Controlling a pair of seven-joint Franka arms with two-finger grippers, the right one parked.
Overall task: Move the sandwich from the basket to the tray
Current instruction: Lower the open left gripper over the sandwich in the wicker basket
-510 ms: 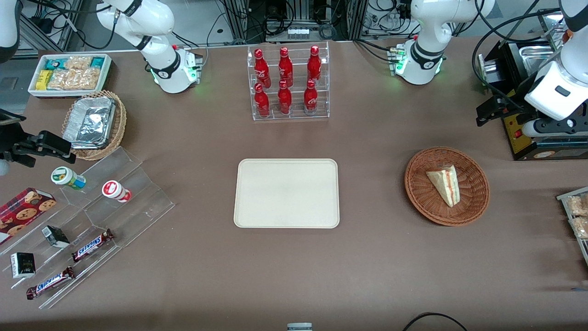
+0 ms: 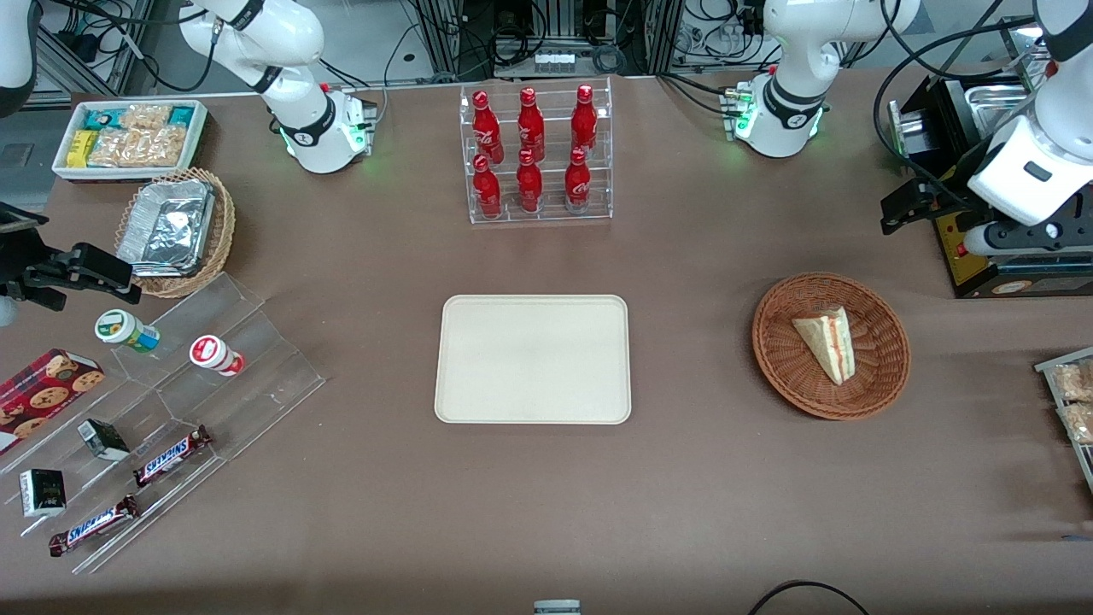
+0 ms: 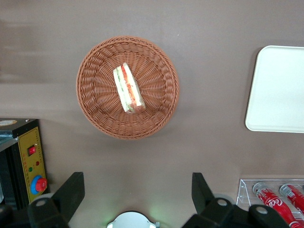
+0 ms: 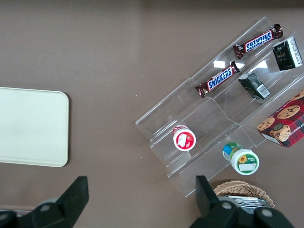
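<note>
The sandwich [image 2: 828, 342], a pale triangular wedge with a red and green filling stripe, lies in the round reddish-brown wicker basket [image 2: 773, 359], toward the working arm's end of the table. The cream tray [image 2: 534, 359] lies flat and bare at the table's middle. My left gripper [image 2: 898, 212] hangs open and empty well above the table, farther from the front camera than the basket and beside the black box. In the left wrist view the sandwich [image 3: 127, 89] sits in the basket [image 3: 95, 111], apart from the open gripper [image 3: 137, 181], with the tray's [image 3: 280, 90] corner in sight.
A black box with a yellow panel [image 2: 982, 256] stands close to my gripper. A rack of red bottles [image 2: 536, 154] stands farther from the camera than the tray. A tan basket with foil container [image 2: 175, 231], a snack bin [image 2: 128, 137] and an acrylic stand [image 2: 171, 410] lie toward the parked arm's end.
My left arm and gripper have barely moved. The sandwich, basket and tray have not moved.
</note>
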